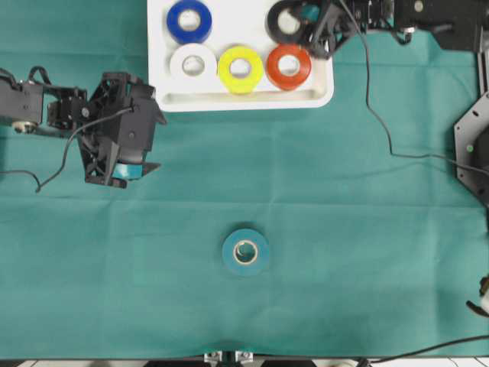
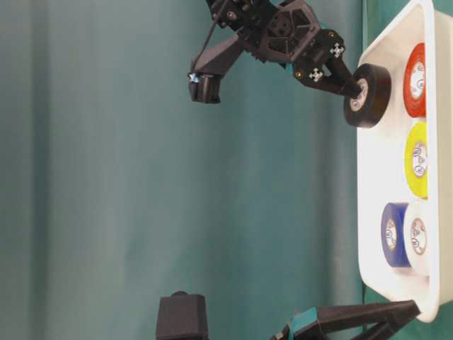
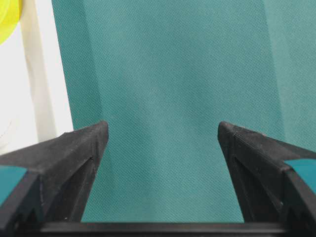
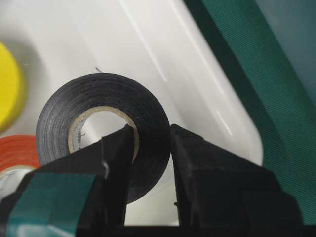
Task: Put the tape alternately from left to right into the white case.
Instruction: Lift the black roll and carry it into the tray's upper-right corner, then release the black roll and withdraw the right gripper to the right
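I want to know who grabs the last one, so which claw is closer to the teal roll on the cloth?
Left. The open left claw hovers up and left of the teal roll; the right claw is over the white case, holding the black roll.

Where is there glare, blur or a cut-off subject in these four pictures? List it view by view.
Overhead: even light, sharp, soft shadow under the left end effector. Table-level: turned sideways, the white case is cropped. Left wrist: the yellow roll is a blurred sliver. Right wrist: glare streaks on the case rim, the black roll is sharp in the right end effector.
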